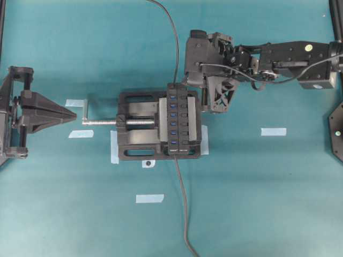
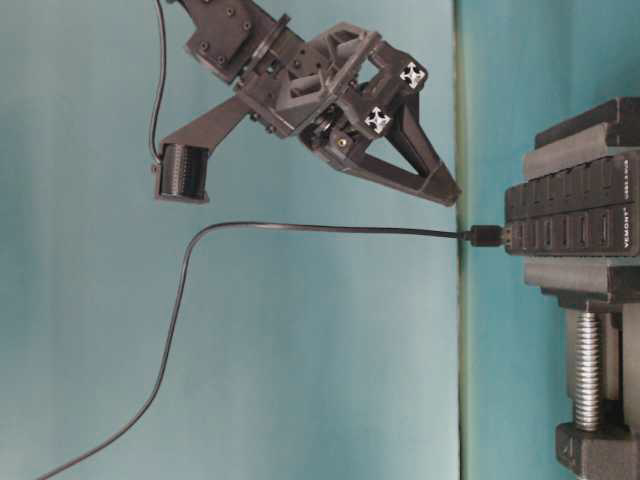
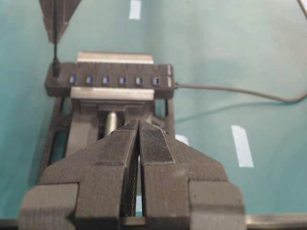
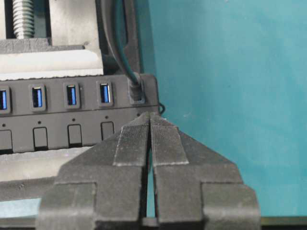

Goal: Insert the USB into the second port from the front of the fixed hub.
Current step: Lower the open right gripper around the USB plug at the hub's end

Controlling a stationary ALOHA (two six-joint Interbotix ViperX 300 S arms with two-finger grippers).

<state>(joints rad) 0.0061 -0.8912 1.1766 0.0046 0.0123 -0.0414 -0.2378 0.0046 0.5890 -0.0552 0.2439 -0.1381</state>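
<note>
The right gripper (image 4: 150, 120) is pressed closed and empty, just beside the hub (image 4: 72, 117). The USB (image 4: 136, 88) sits plugged into the hub's far end port. The left gripper (image 3: 139, 132) is closed, well apart. The hub's label seems to read "VEMONT".

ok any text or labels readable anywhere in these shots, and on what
"VEMONT": white lettering on the end of the hub, table-level view, read sideways; the small print beside it is too small to read.
White cross-shaped marks, not text: two on the right gripper.
Tape strips on the table: blank.
Nothing else readable in the overhead or wrist views.
</note>
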